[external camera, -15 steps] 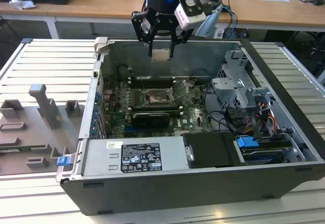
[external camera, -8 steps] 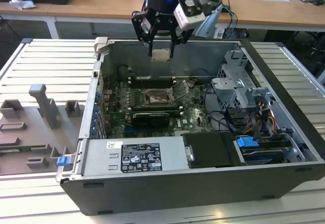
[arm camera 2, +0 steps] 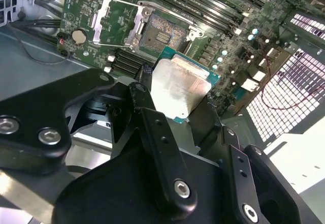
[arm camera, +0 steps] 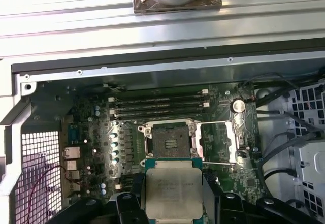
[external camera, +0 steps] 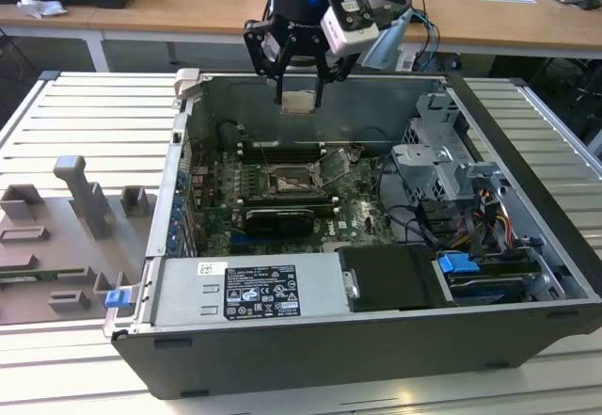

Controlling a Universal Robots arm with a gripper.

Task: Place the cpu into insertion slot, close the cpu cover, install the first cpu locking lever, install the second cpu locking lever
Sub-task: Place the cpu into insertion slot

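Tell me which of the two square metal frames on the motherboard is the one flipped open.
The cpu cover, beside the insertion slot: green board shows through its window, while the slot's frame surrounds a dark centre.

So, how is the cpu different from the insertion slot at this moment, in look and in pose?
The cpu shows a pale silver face; the insertion slot has a dark centre inside a metal rim. The cpu hangs in the claw above the motherboard; the insertion slot sits fixed in it, empty, its cpu cover swung open beside it. Both are square.
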